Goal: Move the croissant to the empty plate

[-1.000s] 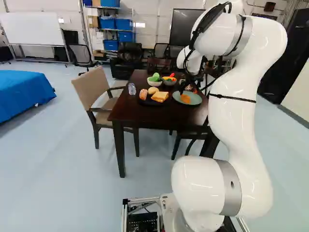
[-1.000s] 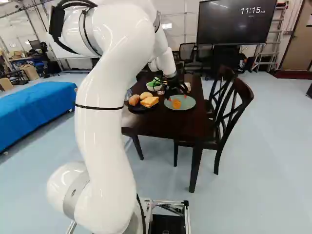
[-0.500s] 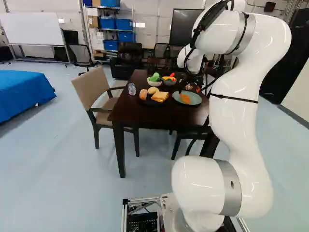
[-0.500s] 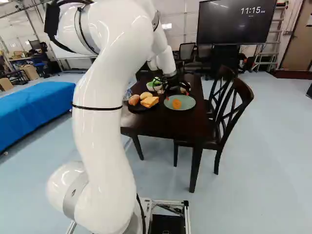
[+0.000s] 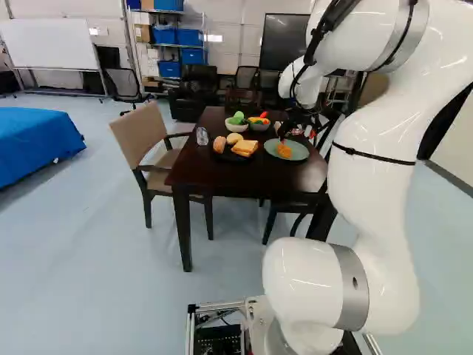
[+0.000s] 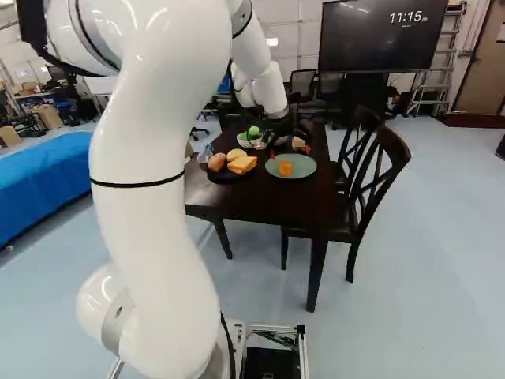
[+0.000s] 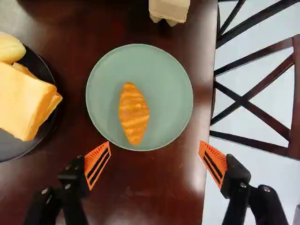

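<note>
In the right base view my gripper (image 6: 290,150) hangs over the table by the far side of the green plate (image 6: 306,175). The orange-brown croissant (image 6: 286,169) lies on that plate. From the wrist, the croissant (image 7: 134,113) shows slightly off the middle of the green plate (image 7: 168,93), towards the black plate. My gripper (image 7: 154,157) stands wide open there with nothing between its fingers, both it and the croissant in plain sight. Beside the green plate is a black plate (image 7: 35,147) bearing yellow bread slices (image 7: 23,101) and a roll.
Near the green plate a beige carton-like piece (image 7: 169,8) stands on the dark table (image 5: 244,177). Two bowls of vegetables (image 5: 236,126) and a clear bottle (image 5: 202,136) are on it too. Chairs (image 6: 371,174) flank the table.
The gripper has opened wider and risen away from the croissant, which stays on the green plate. My arm's upper part has swung and shifted; the base has not moved.
</note>
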`<state>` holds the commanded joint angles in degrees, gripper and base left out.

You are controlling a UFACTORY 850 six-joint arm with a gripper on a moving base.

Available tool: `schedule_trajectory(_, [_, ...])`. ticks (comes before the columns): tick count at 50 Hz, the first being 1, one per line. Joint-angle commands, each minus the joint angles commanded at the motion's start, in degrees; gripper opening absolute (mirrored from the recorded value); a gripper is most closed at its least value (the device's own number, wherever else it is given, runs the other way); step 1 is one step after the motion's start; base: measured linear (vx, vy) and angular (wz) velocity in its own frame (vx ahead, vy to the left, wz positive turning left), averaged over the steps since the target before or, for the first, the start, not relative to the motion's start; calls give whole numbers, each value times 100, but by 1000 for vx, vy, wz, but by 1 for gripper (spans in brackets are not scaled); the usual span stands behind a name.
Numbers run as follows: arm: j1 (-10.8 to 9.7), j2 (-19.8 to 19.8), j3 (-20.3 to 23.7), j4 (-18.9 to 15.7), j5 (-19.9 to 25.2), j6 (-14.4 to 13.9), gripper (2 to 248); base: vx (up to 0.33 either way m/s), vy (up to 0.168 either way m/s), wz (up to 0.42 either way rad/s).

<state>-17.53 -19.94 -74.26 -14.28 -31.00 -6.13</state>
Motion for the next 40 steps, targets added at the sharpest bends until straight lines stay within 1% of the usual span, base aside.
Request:
schedule_trajectory(14, [-79,539,431,0,0,0,247,0,0,0])
schedule_trajectory(40, [-195,1216,1209,0,0,0,247,0,0,0])
